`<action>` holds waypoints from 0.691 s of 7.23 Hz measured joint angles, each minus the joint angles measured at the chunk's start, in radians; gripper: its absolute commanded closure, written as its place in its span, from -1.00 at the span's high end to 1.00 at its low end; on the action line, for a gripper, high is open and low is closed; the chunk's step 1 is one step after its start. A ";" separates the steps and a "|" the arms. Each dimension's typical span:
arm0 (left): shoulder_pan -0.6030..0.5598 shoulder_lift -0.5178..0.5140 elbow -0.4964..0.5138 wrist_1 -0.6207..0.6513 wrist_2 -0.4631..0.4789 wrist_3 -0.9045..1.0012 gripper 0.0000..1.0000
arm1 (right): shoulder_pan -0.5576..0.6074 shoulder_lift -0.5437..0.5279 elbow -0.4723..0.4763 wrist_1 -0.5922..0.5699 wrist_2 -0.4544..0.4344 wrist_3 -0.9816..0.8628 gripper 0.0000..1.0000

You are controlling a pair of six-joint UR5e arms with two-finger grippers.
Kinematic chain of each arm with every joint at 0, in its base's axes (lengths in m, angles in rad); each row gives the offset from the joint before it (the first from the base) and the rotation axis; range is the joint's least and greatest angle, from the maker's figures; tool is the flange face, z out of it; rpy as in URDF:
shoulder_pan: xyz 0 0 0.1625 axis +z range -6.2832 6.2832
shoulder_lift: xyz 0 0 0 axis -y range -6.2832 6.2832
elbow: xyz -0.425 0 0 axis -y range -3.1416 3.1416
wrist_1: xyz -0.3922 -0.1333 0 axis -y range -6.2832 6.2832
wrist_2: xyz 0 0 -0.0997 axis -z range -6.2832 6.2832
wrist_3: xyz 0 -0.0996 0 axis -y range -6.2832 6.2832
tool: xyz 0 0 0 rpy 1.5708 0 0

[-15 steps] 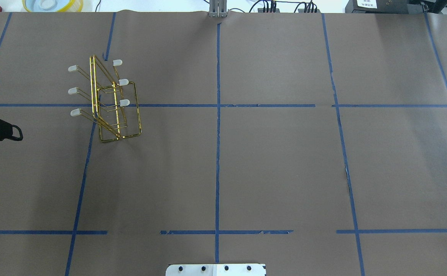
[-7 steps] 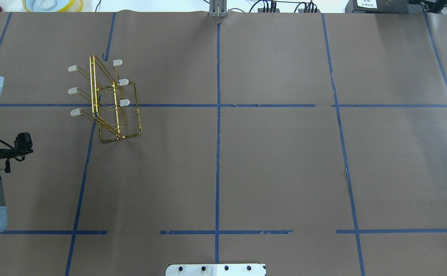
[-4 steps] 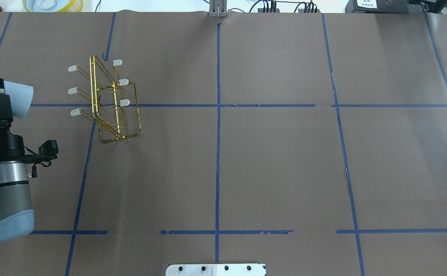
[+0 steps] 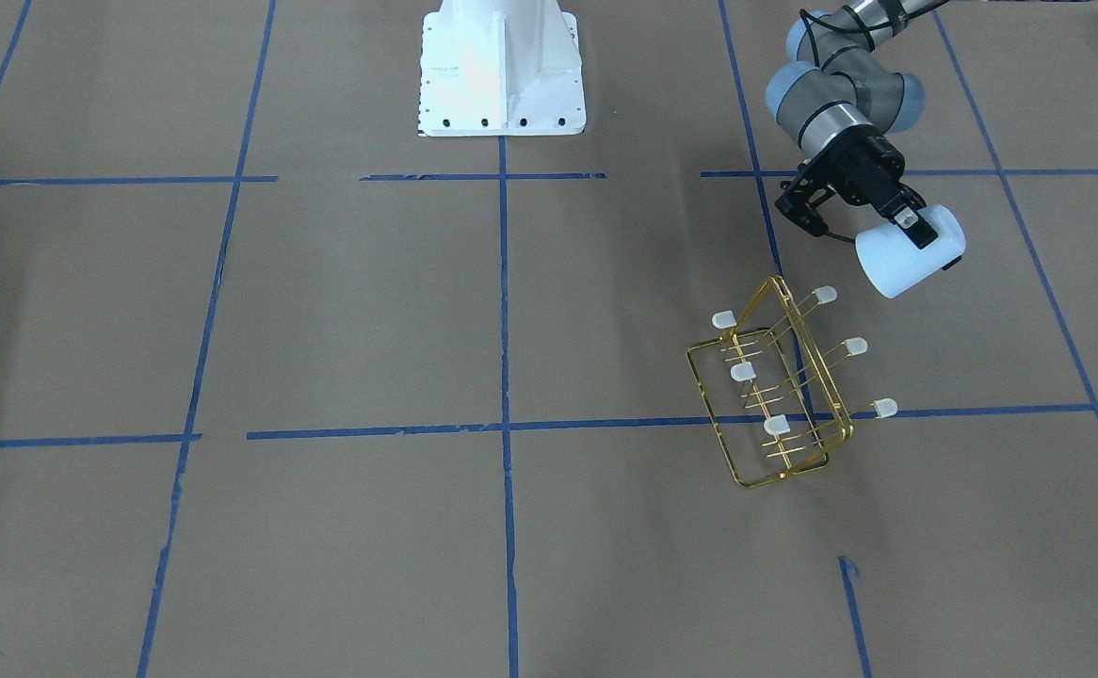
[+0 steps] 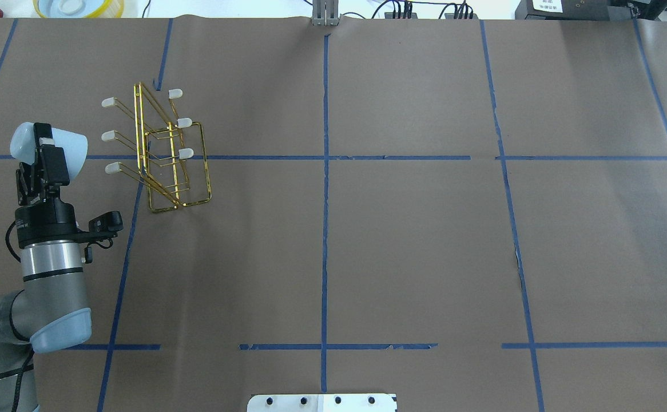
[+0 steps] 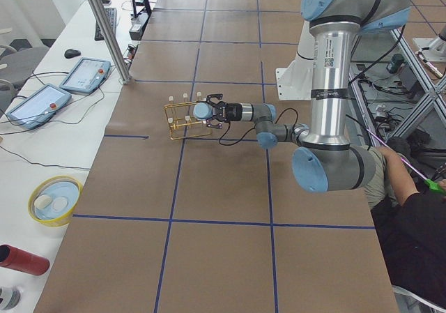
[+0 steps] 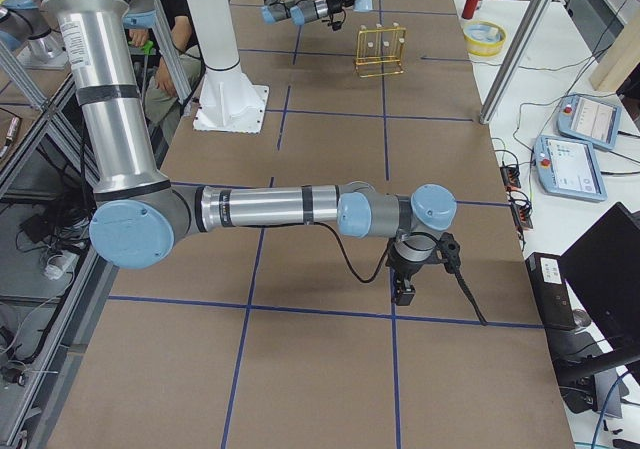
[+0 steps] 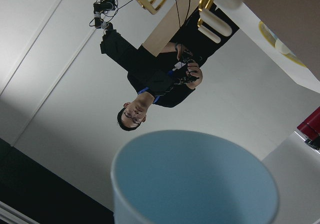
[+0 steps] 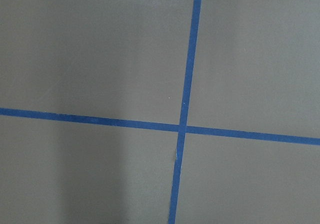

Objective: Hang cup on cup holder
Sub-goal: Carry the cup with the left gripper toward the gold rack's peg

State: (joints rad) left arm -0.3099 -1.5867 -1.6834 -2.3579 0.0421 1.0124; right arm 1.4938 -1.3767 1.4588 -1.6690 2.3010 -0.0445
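I see a smooth, matt pale-blue plastic cup (image 4: 897, 266), a glossy gold metal wire rack (image 5: 139, 131) with whitish translucent caps (image 5: 185, 122), and matt brown paper (image 5: 413, 246), faintly creased, under blue tape (image 5: 325, 229).

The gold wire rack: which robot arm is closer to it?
Left. The left gripper, holding the cup, hangs just beside the rack; the right gripper is far off near the table's other end.

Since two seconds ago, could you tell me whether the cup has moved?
Yes. In the overhead view the cup, in the left gripper, has moved right, closer to the unmoved cup holder.
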 measured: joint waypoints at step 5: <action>0.003 -0.047 0.082 0.003 0.004 0.001 -1.00 | 0.000 -0.001 0.000 0.000 0.000 0.000 1.00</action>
State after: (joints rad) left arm -0.3067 -1.6336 -1.6014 -2.3545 0.0460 1.0133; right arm 1.4941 -1.3773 1.4588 -1.6690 2.3010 -0.0445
